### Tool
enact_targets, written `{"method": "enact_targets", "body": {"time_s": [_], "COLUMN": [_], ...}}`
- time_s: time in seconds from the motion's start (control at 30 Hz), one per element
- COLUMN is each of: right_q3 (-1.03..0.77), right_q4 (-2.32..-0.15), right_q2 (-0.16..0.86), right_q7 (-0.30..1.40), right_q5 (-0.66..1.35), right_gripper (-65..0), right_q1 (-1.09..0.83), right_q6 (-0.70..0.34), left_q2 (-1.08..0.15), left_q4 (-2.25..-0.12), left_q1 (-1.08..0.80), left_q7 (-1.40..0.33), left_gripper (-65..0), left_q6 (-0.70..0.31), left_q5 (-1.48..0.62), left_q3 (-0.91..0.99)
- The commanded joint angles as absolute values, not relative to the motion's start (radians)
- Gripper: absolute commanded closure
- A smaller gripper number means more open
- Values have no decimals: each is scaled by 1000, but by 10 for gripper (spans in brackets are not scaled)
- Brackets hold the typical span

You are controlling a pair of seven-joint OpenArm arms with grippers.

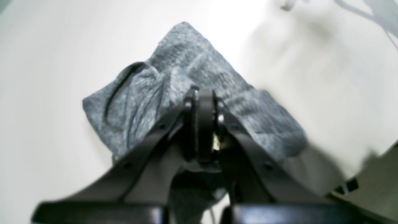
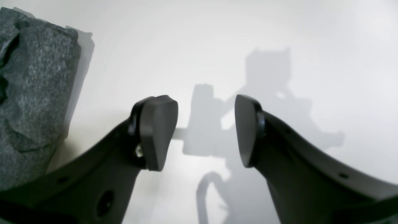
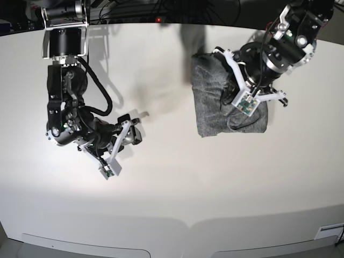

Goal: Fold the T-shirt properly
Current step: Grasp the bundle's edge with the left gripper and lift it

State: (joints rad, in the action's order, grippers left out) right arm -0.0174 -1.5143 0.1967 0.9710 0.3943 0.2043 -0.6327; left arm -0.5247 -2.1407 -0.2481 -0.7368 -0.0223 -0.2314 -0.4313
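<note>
Fingers of the left gripper (image 1: 203, 102) pinch a fold of the heathered charcoal-grey jersey T-shirt (image 3: 215, 102), bundled on the white table (image 3: 172, 188); the right gripper (image 2: 205, 130) hangs open, well apart. A one-sided pull could undo the folds.

Both arms: black jointed housings w/ looping black cables and silver-grey metal cylinders at the shoulders. Matte-black two-finger right gripper (image 2: 206, 130): curved arms w/ round holes, rounded flat black pads (image 2: 158, 132), small silver screw at pad base. Matte-black left gripper (image 1: 203, 102): same curved black fingers, silver screw heads near tips. Each wrist has white angular brackets and a small green circuit board w/ camera.
</note>
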Motion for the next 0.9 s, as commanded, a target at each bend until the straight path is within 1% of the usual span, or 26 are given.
{"method": "enact_targets", "body": {"time_s": [0.0, 0.07, 0.2, 0.33, 0.47, 0.73, 0.87], "right_q3": [-20, -20, -20, -20, -20, -20, -20], "right_q4": [-1531, -1531, -1531, -1531, -1531, -1531, -1531], "right_q2": [202, 202, 202, 202, 202, 202, 202], "right_q7": [951, 951, 950, 950, 950, 950, 951], "right_q5": [403, 404, 404, 404, 404, 405, 424], "right_gripper": [-340, -340, -340, -340, -340, -340, -340], "right_q1": [227, 227, 227, 227, 227, 227, 227], "right_q6": [-631, -631, -631, -631, -631, -631, -631], "left_q2": [-539, -550, -559, -566, -566, -566, -565], "left_q4": [-2166, -2168, -2168, -2168, -2168, -2148, -2087], "left_q1": [-259, -296, -381, -458, -514, -557, -549], "left_q7": [-719, -719, -719, -724, -764, -815, -779], "left_gripper": [0, 0, 0, 0, 0, 0, 0], "left_q6": [-7, 25, 131, 210, 276, 377, 448], "left_q5": [-213, -150, 3, 109, 194, 326, 377], "left_q3": [-426, -426, -426, -426, -426, -425, -394]}}
